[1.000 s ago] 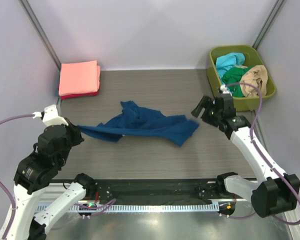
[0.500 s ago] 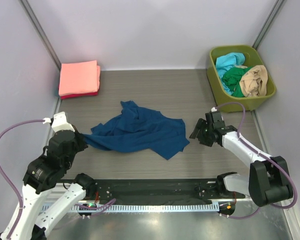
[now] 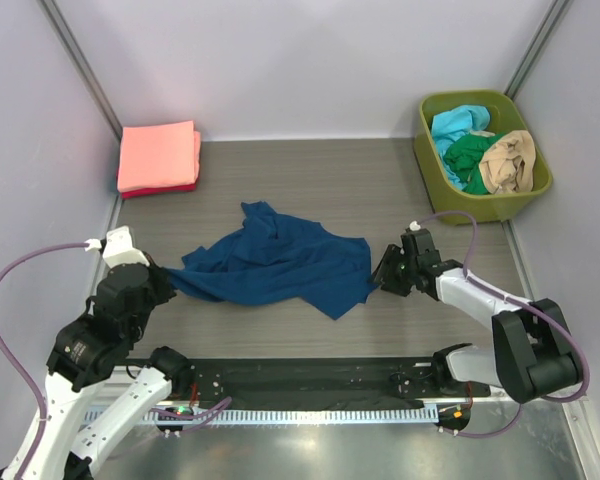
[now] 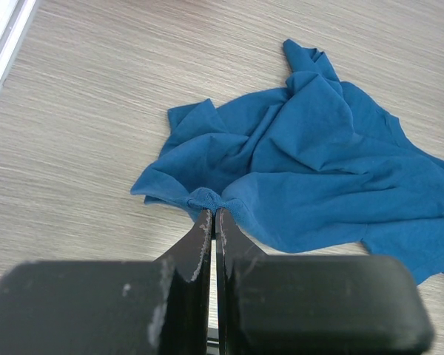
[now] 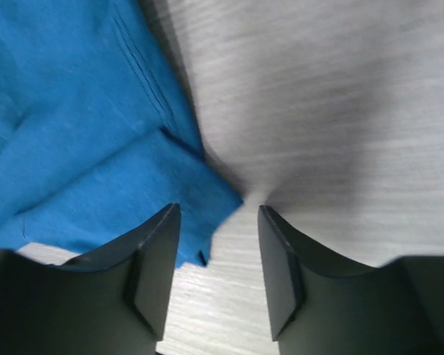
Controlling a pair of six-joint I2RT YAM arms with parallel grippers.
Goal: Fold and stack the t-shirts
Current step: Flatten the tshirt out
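Note:
A crumpled navy blue t-shirt [image 3: 275, 262] lies in the middle of the table; no print shows. My left gripper [image 3: 160, 272] is shut on its left corner [image 4: 206, 198], well above the table. My right gripper [image 3: 380, 274] is open just above the table at the shirt's right edge, and a corner of the cloth [image 5: 207, 192] lies between its fingers [image 5: 154, 259]. A folded salmon-pink tee [image 3: 158, 155] lies on a red one [image 3: 158, 190] at the back left.
A green bin [image 3: 535, 185] at the back right holds cyan [image 3: 458, 122], green [image 3: 467, 150] and tan [image 3: 508, 160] tees. Grey walls close in the table on the left, back and right. A black rail [image 3: 300, 380] runs along the near edge.
The shirt was drawn left and toward the near edge, then settled. My right gripper let it go, came down from near the bin and moved left to the shirt's right edge. My left gripper dropped lower.

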